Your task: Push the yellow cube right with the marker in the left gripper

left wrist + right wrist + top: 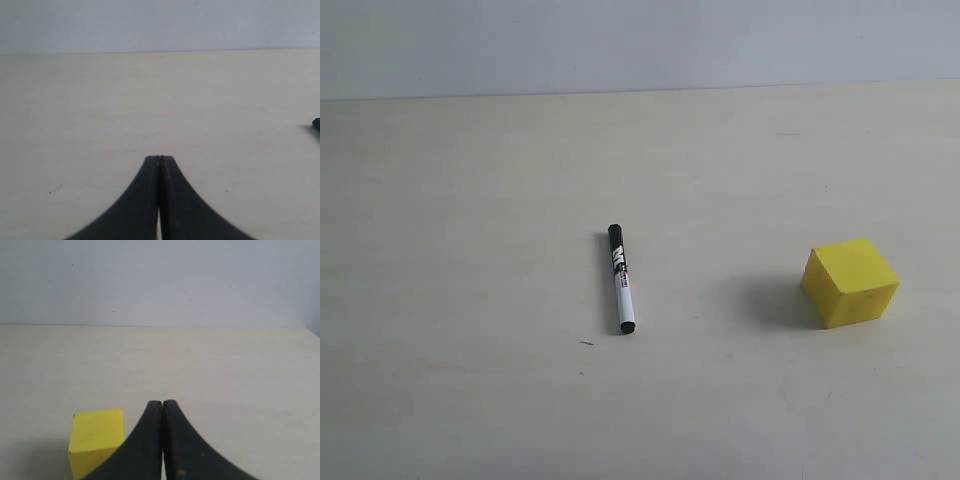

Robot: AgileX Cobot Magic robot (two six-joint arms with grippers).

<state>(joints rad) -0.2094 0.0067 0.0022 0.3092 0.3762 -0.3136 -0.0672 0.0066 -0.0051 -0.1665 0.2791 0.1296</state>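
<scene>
The marker (pixel 621 279), white-barrelled with a black cap, lies loose on the pale table near the middle of the exterior view. No gripper touches it. The yellow cube (pixel 851 282) rests to its right, well apart from it. Neither arm shows in the exterior view. My left gripper (pixel 160 158) is shut, fingers pressed together with nothing between them; a dark tip of the marker (pixel 316 123) peeks in at the edge of the left wrist view. My right gripper (pixel 162 402) is also shut and holds nothing, with the yellow cube (pixel 97 435) just beside its fingers.
The table (pixel 470 200) is a plain pale surface that ends at a light wall (pixel 640 40) behind. A tiny dark speck (pixel 587 344) lies near the marker's lower end.
</scene>
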